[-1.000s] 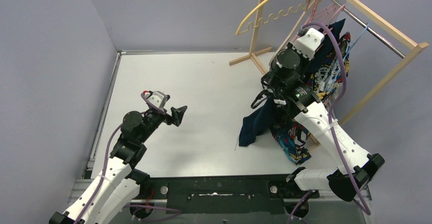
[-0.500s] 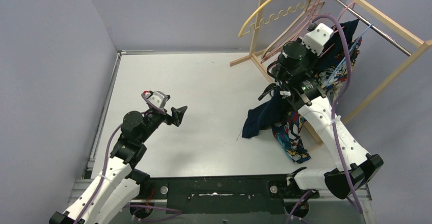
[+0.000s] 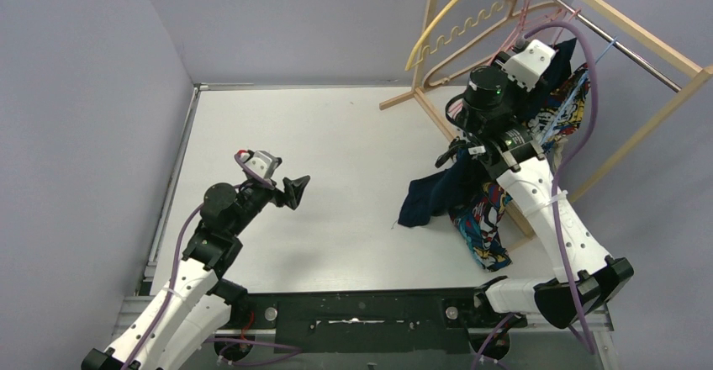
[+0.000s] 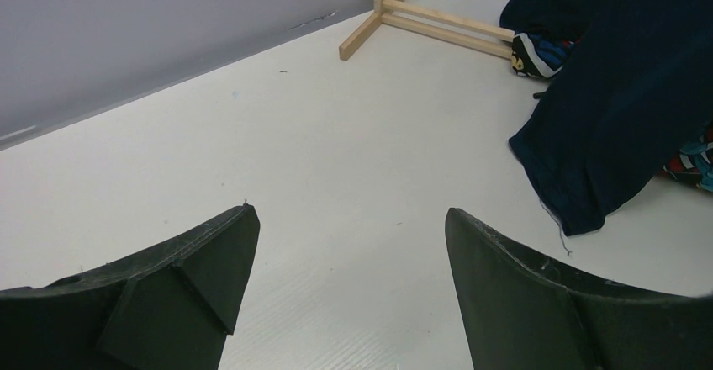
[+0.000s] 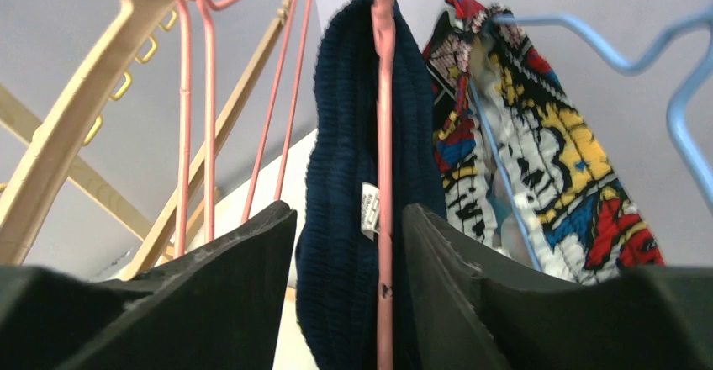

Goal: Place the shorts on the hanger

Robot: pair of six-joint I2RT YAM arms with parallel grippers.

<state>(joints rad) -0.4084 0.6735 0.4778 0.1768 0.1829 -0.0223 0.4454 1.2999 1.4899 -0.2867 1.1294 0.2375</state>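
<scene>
White worktop [image 3: 336, 151] offers open room from centre to 10 o'clock, walled at 9 and 12; a wooden rack [image 4: 437, 23] stands at 2 o'clock; the shorts [image 5: 336, 177] hang there against the pink hanger [image 5: 384, 118], one leg trailing onto the worktop beside a comic-print garment [image 3: 486, 235]; the right end effector [image 5: 349, 212] has its fingers parted either side of shorts and hanger wire, not pinching; the left end effector [image 4: 349, 219] gapes wide towards 2 o'clock, holding nothing.
</scene>
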